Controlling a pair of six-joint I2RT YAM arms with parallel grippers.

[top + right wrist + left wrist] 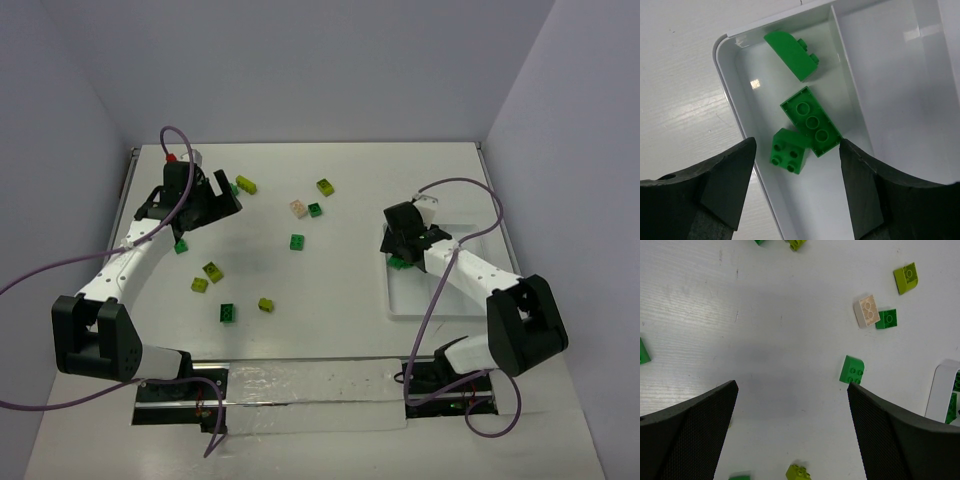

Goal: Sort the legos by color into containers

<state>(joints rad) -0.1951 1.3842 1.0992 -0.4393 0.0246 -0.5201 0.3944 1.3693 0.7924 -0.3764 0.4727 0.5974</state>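
In the right wrist view my right gripper (797, 170) stands open just above the white tray's (732, 100) end compartment. Three dark green legos lie loose in that compartment: a sloped one (790, 55), a long one (812, 121) and a small one (787, 152) between my fingers, free of both. The top view shows my left gripper (222, 195) at the far left, wide open and holding nothing. To the right of it on the table lie a green brick (852, 369), a peach brick (866, 311) and a yellow-green brick (798, 472).
More bricks are scattered over the middle and left of the table, among them a yellow-green one (246, 185) and a dark green one (228, 313). The tray (440, 290) sits at the right under the right arm. A thin divider (850, 80) separates the neighbouring compartment.
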